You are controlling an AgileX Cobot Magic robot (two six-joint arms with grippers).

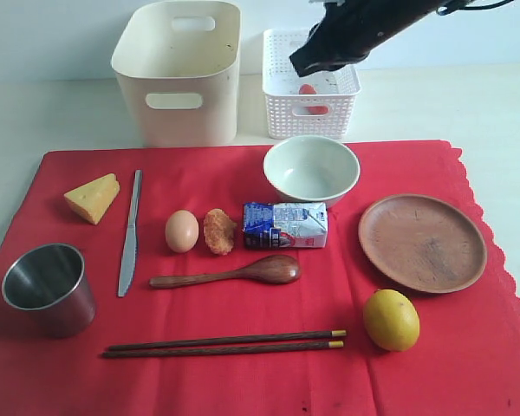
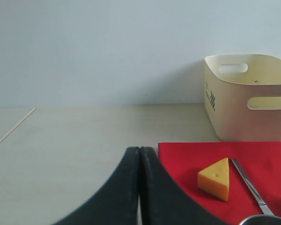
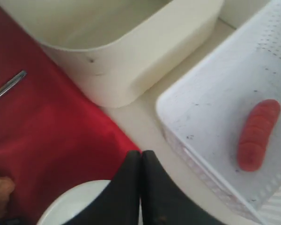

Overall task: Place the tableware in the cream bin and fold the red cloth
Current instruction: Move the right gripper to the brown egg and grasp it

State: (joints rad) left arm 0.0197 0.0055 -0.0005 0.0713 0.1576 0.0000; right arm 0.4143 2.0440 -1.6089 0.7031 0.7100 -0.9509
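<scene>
Tableware sits all over the red cloth (image 1: 199,390), and none of it is in the cream bin (image 1: 191,121). The cloth lies flat and spread out on the table.

The steel cup (image 1: 48,288) stands by the cloth's left edge, on the near side. The silver table knife (image 1: 130,232) lies a little way in from that left edge. The brown wooden spoon (image 1: 234,273) lies in the middle of the cloth. The dark chopsticks (image 1: 225,343) lie side by side on the cloth's near part. The pale green bowl (image 1: 312,165) stands at the cloth's far edge. The round brown plate (image 1: 422,241) sits on the cloth's right side.

Food is on the cloth too. The cheese (image 1: 94,198) is near the far left corner. The egg (image 1: 181,230), a brown crumbly bit (image 1: 218,230) and the milk carton (image 1: 286,224) make a row in the middle. The lemon (image 1: 390,319) is on the near right part.

The cream bin stands just off the cloth's far edge. A white basket (image 1: 312,113) stands off that edge too, with a red sausage (image 3: 257,133) inside.

The left gripper (image 2: 139,152) is squeezed tight with nothing in it, held level out past the cloth's left side. The right gripper (image 3: 140,157) is pinched tight too and holds nothing. It hangs up high over the cloth's far edge, by the basket.
</scene>
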